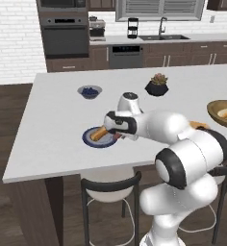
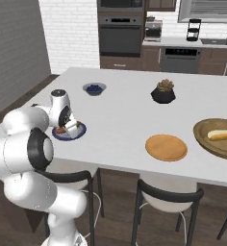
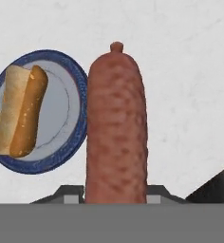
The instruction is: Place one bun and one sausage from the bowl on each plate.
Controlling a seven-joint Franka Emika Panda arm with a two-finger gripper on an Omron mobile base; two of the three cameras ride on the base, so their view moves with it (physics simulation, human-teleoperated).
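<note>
Jaws were clamped on the sausage (image 3: 116, 128), so the gripper (image 2: 69, 127) was holding it beside the grey-blue plate (image 3: 72, 114). A bun (image 3: 20, 110) lay on that plate, at about nine o'clock from the sausage in the hand view.

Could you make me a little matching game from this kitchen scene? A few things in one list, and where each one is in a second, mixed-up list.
Things:
1. sausage
2. bun
3. orange-tan plate
4. blueberries

Places:
A. in a small grey-blue bowl on the far side of the island
B. bare, near the front edge beside the wooden bowl
C. lying on the blue-rimmed plate
D. clamped in the gripper, beside the blue-rimmed plate

Pairs: 1-D, 2-C, 3-B, 4-A
</note>
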